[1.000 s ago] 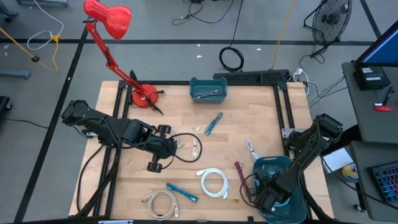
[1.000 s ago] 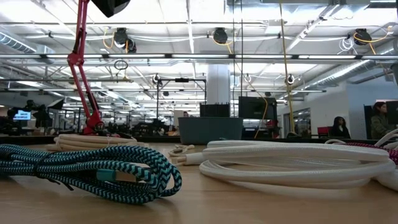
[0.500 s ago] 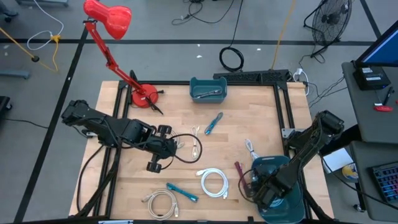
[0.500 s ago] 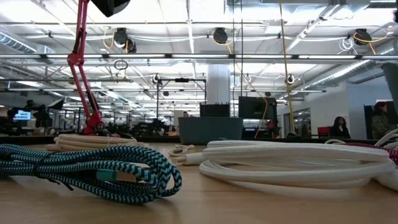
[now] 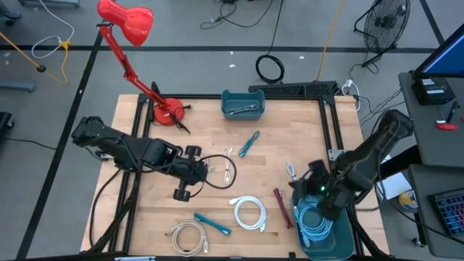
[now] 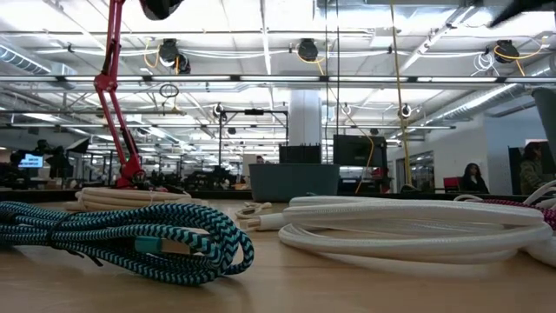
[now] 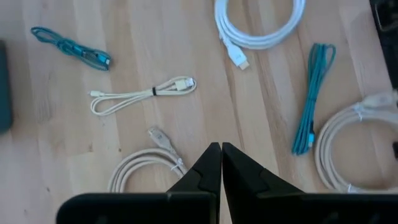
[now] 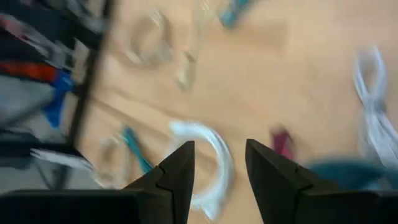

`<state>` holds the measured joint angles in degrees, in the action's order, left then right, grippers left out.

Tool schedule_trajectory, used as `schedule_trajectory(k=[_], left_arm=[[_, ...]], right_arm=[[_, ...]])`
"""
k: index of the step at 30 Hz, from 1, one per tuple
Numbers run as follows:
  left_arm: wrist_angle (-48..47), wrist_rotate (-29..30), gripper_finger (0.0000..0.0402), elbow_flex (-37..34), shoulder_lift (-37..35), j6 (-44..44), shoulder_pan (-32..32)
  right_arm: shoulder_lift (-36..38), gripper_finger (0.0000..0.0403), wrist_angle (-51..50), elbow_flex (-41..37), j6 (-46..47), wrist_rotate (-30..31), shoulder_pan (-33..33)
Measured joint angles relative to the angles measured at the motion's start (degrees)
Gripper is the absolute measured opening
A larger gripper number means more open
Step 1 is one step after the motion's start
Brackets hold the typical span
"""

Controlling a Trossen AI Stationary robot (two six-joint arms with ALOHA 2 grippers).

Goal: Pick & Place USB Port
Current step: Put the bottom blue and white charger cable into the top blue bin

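Several coiled USB cables lie flat on the wooden table: a white one (image 5: 249,212), a teal one (image 5: 212,223), a beige one (image 5: 187,235) and a small cream one (image 7: 144,95). A light blue cable (image 5: 315,225) lies coiled inside the teal bin (image 5: 346,243) at the near right. My right gripper (image 5: 310,187) hangs open above that bin's far edge, and nothing is between its fingers (image 8: 217,163). My left gripper (image 5: 203,172) hovers shut over the table's middle left, above bare wood (image 7: 221,149).
A second teal bin (image 5: 243,104) with a cable in it stands at the far middle. A red desk lamp (image 5: 168,111) stands at the far left. A maroon cable (image 5: 281,206), a white cable (image 5: 291,172) and another teal cable (image 5: 249,143) lie between the arms.
My right gripper has risen out of the near-right bin and drawn back toward the table's far right, tipping up and turning as it went. The light blue cable, which the arm covered before, now shows lying in the bin.
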<state>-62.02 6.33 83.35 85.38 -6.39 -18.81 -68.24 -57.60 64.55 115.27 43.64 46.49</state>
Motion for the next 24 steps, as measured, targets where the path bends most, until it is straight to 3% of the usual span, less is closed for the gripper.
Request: schedule_trajectory(k=[4,11,16,24], left_arm=[[4.5,0.2,0.0019,0.0,0.0,-4.0,1.8],[18.4,0.1,0.0019,0.0,0.0,-12.2,5.8],[24.0,0.0,0.0019,0.0,0.0,-16.5,9.6],[25.6,0.2,0.0019,0.0,0.0,-19.9,14.4]], right_arm=[[3.6,0.0132,1.9,0.0,-8.0,4.3,-2.2],[9.9,0.0132,8.2,0.0,-28.0,4.5,-9.1],[14.9,0.0132,11.7,0.0,-42.6,2.6,-16.1],[19.9,0.0132,11.1,0.0,-58.4,-2.6,-29.3]])
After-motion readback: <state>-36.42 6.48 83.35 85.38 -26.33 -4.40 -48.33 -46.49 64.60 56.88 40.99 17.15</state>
